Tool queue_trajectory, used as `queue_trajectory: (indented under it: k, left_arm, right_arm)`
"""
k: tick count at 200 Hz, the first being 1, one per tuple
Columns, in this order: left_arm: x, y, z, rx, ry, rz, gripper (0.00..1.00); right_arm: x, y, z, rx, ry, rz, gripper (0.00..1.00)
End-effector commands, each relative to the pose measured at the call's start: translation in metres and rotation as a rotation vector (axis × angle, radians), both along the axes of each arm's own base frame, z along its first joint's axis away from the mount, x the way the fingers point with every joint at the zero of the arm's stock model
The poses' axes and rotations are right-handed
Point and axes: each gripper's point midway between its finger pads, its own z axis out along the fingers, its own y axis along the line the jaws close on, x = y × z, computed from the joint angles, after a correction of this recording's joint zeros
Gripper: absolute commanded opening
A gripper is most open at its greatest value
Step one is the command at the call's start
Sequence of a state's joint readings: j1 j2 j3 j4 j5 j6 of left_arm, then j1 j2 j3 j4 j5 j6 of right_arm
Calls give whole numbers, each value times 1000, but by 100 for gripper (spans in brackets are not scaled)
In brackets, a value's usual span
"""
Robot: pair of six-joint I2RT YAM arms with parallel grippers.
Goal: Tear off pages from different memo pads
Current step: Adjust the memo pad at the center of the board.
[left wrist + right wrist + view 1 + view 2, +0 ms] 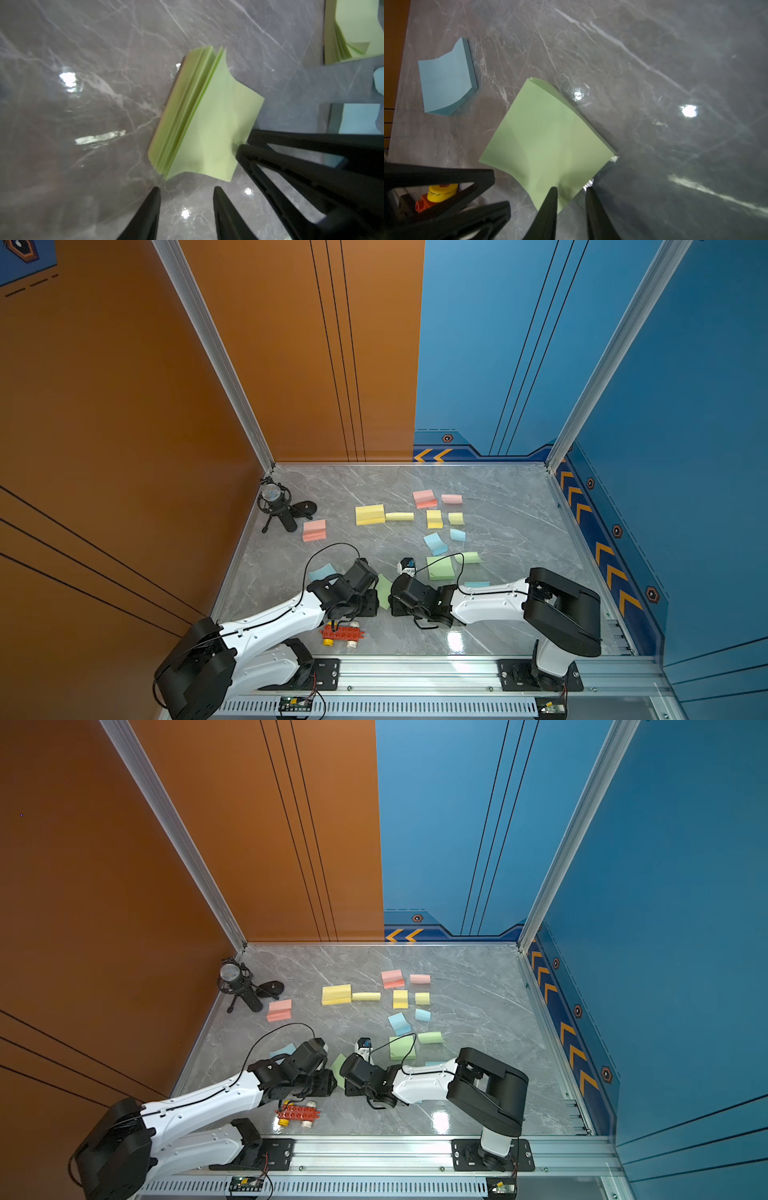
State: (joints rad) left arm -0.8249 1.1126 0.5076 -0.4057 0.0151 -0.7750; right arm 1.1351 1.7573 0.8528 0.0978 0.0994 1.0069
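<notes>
1. Right gripper: jaws part closed, with a small gap left. The edge of the top page sits between the tips, and the paper is bowed and creased toward them. Can't tell if it's truly clamped.
2. The page is raised off the green pad on the tool side and looks joined along the pad's far edge. The pad is on the table, just ahead of the tips.
3. Left gripper, across the pad: jaws apart, nothing between them, tips just short of the pad's corner.
4. Beyond the pad and off to one side is a blue pad, well apart from both tools.
5. Step: tearing off the green page, at the grip stage. Next: finish the pinch, have the left gripper pin the pad, then peel away from the joined edge. Otherwise the whole pad likely lifts.
</notes>
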Motion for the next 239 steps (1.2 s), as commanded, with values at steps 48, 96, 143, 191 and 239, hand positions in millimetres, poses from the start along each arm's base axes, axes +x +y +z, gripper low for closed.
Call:
queue_trajectory:
  k: [48, 96, 143, 191, 239]
  left_arm:
    - [32, 32, 35, -30, -208, 151, 50]
    - [39, 57, 14, -4, -131, 203, 52]
    - [32, 47, 18, -46, -131, 102, 59]
    - [25, 55, 10, -35, -138, 120, 57]
    - [16, 64, -4, -31, -118, 159, 54]
  right_arm:
    - [45, 31, -19, -75, 83, 137, 23]
    - [82, 28, -1, -186, 22, 200, 26]
    - [78, 2, 52, -240, -80, 255, 35]
    - [65, -10, 70, -236, -105, 263, 39]
    - [58, -6, 74, -237, -116, 294, 45]
